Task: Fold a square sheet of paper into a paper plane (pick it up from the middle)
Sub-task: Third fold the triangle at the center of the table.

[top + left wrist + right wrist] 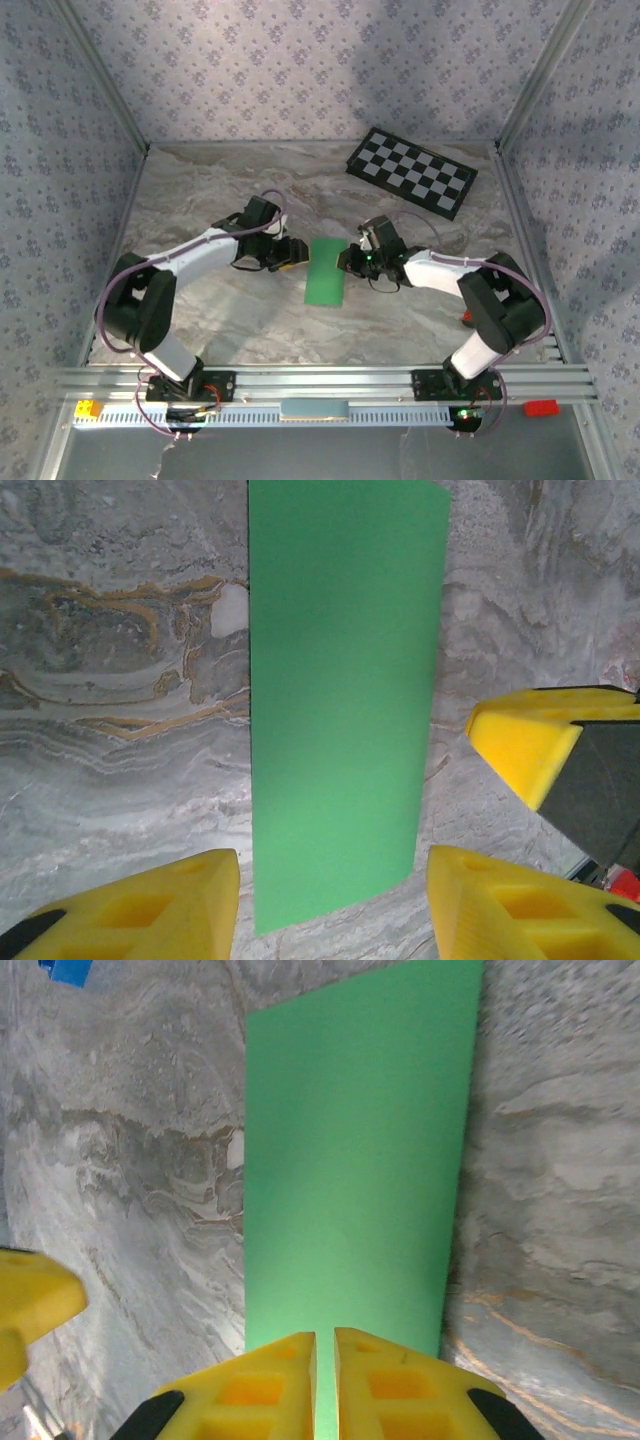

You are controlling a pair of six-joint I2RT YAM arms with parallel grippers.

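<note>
bright green rectangular paper sheet on grey marble surface, clear of every edge, my left tool spread astride it, my right tool pressed together at its rim

My desk is grey marble-patterned with tan veins. Walls on three sides carry pale floral paper; metal posts mark the corners. Lighting even.

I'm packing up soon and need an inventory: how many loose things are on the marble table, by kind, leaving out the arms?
Green paper: 1
Checkerboard: 1
Small blue block: 1
Small red piece: 1
Total: 4
</note>
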